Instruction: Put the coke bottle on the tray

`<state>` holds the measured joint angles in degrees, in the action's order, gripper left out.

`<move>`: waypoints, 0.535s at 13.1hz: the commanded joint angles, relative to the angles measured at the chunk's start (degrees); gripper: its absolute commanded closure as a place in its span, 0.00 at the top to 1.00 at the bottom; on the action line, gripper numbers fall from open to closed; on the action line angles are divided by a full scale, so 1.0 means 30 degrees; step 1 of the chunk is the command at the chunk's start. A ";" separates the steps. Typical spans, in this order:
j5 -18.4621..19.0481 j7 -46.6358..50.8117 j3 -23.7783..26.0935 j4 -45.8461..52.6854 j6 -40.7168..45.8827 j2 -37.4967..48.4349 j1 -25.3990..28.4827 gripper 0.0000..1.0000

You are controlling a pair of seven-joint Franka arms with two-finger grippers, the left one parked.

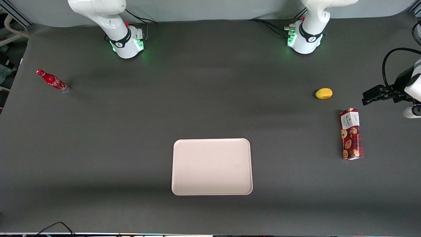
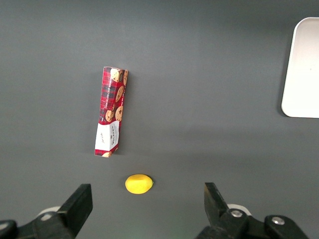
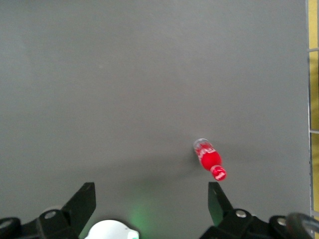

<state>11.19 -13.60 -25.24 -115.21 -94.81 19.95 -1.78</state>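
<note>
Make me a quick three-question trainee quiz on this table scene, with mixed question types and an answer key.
1. True or false: the small red coke bottle already rests on the pale cream-pink rectangular tray.
2. Multiple choice: which thing lies nearest the red cookie box? A) the bottle B) the small yellow oval fruit-like object C) the tray
3. Fill in: the working arm's hand hangs above the dark table with its fingers ____.

Key: 1. False; the bottle stands on the table toward the working arm's end, apart from the tray. 2. B. 3. Open, holding nothing.
</note>
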 commanded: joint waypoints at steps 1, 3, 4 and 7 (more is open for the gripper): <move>0.1978 -0.0329 -0.1129 -0.3861 -0.2315 0.2776 0.0126 1.00; 0.2359 -0.1463 -0.3295 -0.4804 -0.2962 0.3426 0.0155 1.00; 0.2884 -0.2081 -0.4116 -0.5359 -0.3691 0.3457 0.0126 1.00; 0.3065 -0.1855 -0.5705 -0.6736 -0.5568 0.3428 0.0126 1.00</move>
<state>18.91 -19.30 -41.26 -131.67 -108.06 28.58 -1.95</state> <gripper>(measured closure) 0.000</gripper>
